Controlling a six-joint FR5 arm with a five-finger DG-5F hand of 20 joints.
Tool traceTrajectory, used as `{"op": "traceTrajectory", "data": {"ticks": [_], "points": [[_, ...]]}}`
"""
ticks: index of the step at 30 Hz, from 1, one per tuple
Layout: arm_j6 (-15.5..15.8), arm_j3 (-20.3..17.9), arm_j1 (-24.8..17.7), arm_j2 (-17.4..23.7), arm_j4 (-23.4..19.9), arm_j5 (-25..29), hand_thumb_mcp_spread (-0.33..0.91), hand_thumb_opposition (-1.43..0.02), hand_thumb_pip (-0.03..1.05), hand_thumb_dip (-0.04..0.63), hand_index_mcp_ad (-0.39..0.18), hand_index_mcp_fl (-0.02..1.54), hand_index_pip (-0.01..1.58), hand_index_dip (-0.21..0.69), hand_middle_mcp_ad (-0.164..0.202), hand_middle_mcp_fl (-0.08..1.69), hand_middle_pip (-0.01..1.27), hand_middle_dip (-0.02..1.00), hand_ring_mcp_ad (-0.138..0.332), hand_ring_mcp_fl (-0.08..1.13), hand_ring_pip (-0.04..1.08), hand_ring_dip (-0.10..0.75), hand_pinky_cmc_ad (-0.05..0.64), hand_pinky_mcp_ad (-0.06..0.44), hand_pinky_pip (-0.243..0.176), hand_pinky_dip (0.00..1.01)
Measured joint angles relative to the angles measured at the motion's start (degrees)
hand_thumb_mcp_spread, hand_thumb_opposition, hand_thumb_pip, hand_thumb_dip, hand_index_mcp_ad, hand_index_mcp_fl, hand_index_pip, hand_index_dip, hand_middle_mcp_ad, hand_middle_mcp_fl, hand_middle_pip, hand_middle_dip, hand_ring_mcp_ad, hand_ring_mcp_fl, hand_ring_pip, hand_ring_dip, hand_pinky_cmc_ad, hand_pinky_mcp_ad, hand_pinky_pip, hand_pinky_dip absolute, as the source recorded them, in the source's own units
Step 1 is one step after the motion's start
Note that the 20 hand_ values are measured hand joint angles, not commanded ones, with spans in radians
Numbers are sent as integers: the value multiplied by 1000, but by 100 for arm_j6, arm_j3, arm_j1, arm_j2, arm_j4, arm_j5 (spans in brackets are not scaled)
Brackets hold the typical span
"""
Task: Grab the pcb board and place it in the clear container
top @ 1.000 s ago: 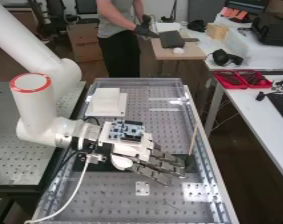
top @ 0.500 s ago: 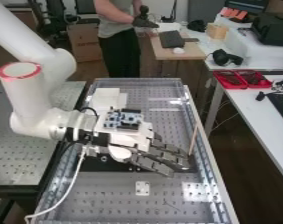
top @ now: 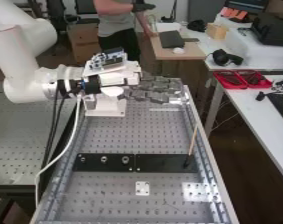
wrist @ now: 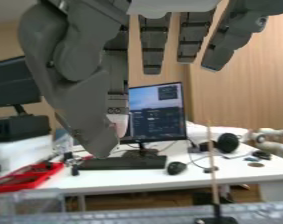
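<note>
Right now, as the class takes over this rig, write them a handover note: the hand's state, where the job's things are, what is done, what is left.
Hand: open, fingers straight, raised over the bench's far end, by the white block.
Board: a blue circuit board sits on top of the hand's base; I cannot tell whether it is the job's.
Container: perhaps the clear-walled piece at the bench; not certain.
Done: no grasp or placing can be confirmed.
Left: probably identify both, then grab and place.

A monitor [wrist: 155, 112], keyboard [wrist: 122, 163] and mouse [wrist: 176, 168] sit on a white table [wrist: 118, 180].
</note>
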State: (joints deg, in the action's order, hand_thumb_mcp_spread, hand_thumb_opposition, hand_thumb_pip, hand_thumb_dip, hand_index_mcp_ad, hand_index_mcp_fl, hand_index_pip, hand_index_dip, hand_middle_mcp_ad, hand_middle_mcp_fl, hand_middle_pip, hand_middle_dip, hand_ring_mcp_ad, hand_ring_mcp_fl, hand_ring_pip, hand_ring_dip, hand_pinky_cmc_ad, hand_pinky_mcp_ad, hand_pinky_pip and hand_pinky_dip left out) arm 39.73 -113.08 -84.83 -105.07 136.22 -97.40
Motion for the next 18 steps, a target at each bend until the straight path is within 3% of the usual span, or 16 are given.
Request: {"op": "traceTrajectory", "data": {"ticks": [9,18], "points": [[-318,-26,-781,89,-269,-314,475,-962,648,250,-129,499,1522,23,54,138,134,138,140,28,86,28,293,164,-40,300],[-452,471,-1179,-575,-245,-535,475,-962,648,250,-129,499,1522,23,59,138,134,138,152,28,86,28,293,166,-40,286]]}}
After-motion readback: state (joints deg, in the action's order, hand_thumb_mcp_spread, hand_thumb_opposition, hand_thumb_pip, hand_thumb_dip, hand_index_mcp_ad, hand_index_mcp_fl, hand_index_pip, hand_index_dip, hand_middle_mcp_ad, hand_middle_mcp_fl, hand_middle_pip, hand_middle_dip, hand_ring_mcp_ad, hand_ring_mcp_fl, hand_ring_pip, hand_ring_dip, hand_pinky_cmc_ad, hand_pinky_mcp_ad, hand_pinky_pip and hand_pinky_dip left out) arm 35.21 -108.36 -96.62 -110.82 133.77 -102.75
